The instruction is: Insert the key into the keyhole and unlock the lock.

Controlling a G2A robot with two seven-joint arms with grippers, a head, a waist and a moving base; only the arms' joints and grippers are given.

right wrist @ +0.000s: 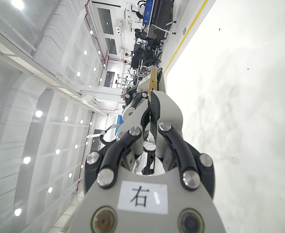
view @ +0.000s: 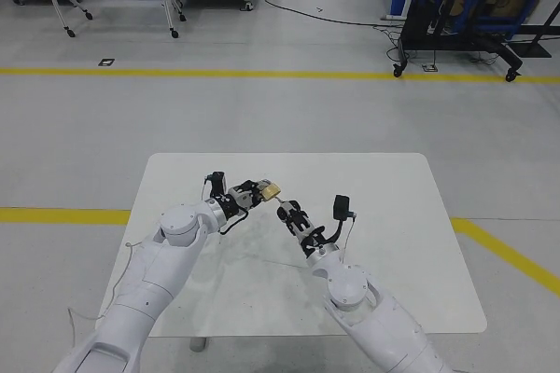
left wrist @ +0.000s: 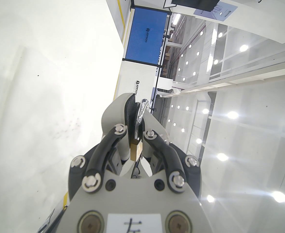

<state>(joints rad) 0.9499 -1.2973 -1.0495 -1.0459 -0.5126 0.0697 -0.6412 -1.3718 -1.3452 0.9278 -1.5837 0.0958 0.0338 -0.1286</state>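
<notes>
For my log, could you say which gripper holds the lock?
The left gripper: it clamps the lock by its silver shackle; the right gripper faces it.

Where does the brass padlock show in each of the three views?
Top view: padlock in the left tool, over the middle of the table, facing the right tool.
Left wrist view: padlock clamped by its shackle in the left tool.
Right wrist view: padlock just beyond the right tool's tip.
Shared landmark: the white table.
</notes>
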